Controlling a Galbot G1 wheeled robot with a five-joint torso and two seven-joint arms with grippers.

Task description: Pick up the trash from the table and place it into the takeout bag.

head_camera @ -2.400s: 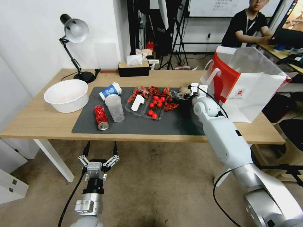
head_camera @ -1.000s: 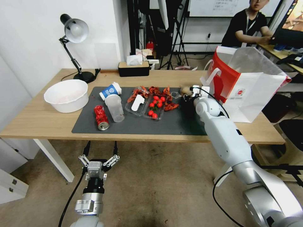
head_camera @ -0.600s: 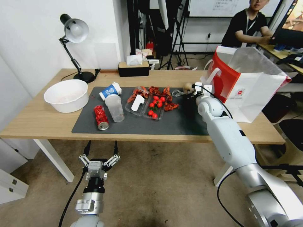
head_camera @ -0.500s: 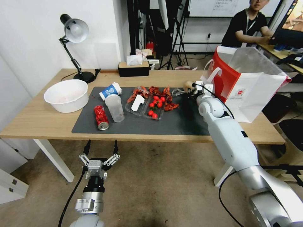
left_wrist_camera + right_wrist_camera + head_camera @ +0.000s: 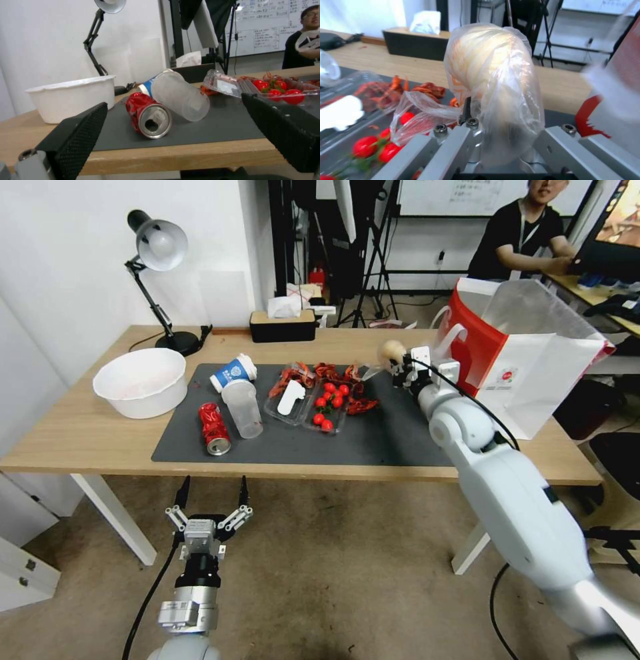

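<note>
- The right gripper (image 5: 400, 363) is clamped on a small beige wad wrapped in clear plastic film (image 5: 390, 351), held in the air right of centre in the head view, above the far edge of the dark mat (image 5: 373, 443) and just left of the takeout bag (image 5: 527, 373).
- In the right wrist view the wad (image 5: 493, 72) rises upright from between the fingers, with loose film trailing to one side.
- The bag stands open at the right end of the table (image 5: 73, 437); the wad is beside its mouth and not yet over it, so I judge this piece lifted but not dropped in.
- The left gripper (image 5: 208, 505) hangs parked below the table edge, lower left of the head view, its fingers spread wide and empty.
- Left on the mat: the red can (image 5: 213, 428), the clear plastic cup (image 5: 244, 409) and the blue-and-white paper cup (image 5: 233, 372), all lying on their sides left of centre.
- The bag's contents are hidden, so most of the clearing appears to remain.
</note>
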